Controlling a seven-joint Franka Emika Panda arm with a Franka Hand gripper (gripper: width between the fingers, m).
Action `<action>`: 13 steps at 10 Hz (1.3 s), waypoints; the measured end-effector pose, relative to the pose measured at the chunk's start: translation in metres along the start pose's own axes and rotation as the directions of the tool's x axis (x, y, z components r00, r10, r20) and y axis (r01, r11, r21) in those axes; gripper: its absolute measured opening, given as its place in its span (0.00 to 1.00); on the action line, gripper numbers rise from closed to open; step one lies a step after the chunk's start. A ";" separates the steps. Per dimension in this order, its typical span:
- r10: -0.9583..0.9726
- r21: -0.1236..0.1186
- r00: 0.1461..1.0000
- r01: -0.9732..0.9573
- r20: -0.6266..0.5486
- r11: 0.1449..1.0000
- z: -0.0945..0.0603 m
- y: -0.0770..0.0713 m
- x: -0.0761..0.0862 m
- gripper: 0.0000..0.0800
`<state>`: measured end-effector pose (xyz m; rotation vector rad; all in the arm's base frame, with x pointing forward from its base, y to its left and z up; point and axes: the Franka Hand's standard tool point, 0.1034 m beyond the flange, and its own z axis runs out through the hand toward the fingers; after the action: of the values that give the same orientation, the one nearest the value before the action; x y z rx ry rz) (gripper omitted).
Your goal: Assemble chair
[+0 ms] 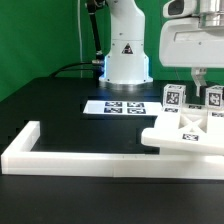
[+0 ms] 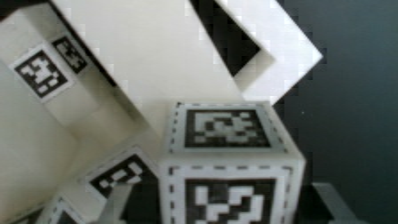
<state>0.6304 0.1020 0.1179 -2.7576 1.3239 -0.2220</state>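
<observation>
The chair is in loose white parts at the exterior view's right. A flat slab (image 1: 186, 137) with a cross-shaped cut lies in front. Two upright tagged blocks (image 1: 174, 96) (image 1: 214, 98) stand behind it. My gripper (image 1: 197, 77) has come down around the right-hand block, and the slab hides what is under it. In the wrist view my gripper (image 2: 240, 206) is shut on a square tagged white block (image 2: 226, 150), with a dark finger (image 2: 340, 200) against each of two opposite sides. White slab edges (image 2: 267, 50) lie beyond it.
The marker board (image 1: 125, 106) lies flat in front of the robot base (image 1: 127, 60). A long low white border rail (image 1: 70, 160) runs along the table's front and turns back at the exterior view's left. A green backdrop stands behind.
</observation>
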 end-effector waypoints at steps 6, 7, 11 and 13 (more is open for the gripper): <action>0.596 -0.005 0.802 -0.596 0.024 0.803 0.000 -0.003 -0.008 0.36; 0.662 -0.006 0.749 -0.662 0.025 0.750 0.001 -0.003 -0.008 0.36; 0.883 -0.020 0.467 -0.883 0.049 0.468 0.001 -0.004 -0.009 0.36; 0.902 -0.025 0.427 -0.903 0.056 0.429 0.001 -0.005 -0.011 0.36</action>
<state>0.6280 0.1136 0.1166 -1.5804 2.5106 -0.0476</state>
